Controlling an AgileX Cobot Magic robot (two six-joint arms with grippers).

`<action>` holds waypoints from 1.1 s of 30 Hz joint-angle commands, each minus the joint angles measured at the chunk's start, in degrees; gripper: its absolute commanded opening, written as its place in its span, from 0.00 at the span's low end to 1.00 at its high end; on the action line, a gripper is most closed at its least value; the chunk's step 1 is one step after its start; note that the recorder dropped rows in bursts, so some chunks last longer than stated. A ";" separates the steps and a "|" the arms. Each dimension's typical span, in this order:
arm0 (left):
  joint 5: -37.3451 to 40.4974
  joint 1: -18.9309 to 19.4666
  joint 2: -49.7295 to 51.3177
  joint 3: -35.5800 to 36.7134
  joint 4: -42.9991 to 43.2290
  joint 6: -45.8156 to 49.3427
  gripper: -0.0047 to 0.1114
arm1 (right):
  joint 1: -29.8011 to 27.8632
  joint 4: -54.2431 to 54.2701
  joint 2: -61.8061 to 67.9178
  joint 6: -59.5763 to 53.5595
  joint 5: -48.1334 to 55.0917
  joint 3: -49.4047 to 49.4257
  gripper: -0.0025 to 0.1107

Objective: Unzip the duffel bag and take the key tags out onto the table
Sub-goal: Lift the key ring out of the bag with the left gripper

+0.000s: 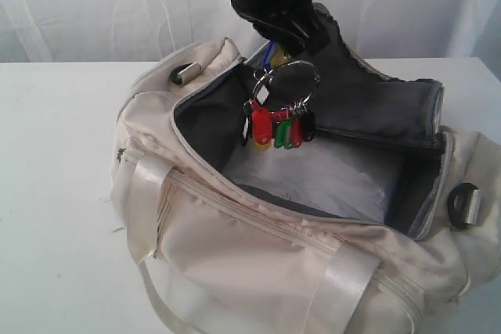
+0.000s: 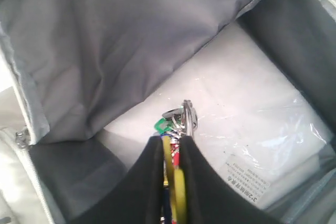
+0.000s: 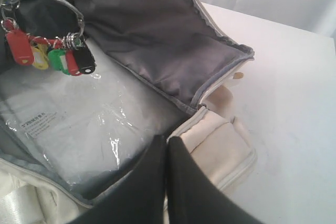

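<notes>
Cream fabric duffel bag lies unzipped on the white bench, and above its open mouth the left claw pinches the key tags, which dangle in the air, while the right claw is clenched empty beside the bag's rim.

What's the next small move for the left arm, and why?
Probably carry the key tags sideways past the rim of the duffel bag toward the table, then lower. The left pincer is shut on them, and they hang over the open bag, not yet on the table.
</notes>
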 commanded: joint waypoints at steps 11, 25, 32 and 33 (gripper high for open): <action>1.63 0.16 -8.34 0.13 7.02 1.12 0.04 | -0.32 -0.56 -0.33 0.22 -0.32 0.13 0.02; 7.66 0.16 -17.64 0.28 20.61 -2.60 0.04 | -0.32 -0.56 -0.33 0.22 -0.20 0.13 0.02; 7.66 4.64 -21.07 1.49 19.65 -4.10 0.04 | -0.32 -0.56 -0.33 0.22 -0.20 0.13 0.02; 7.66 5.79 -21.58 2.51 19.02 -4.24 0.04 | -0.32 -0.56 -0.33 0.22 -0.20 0.13 0.02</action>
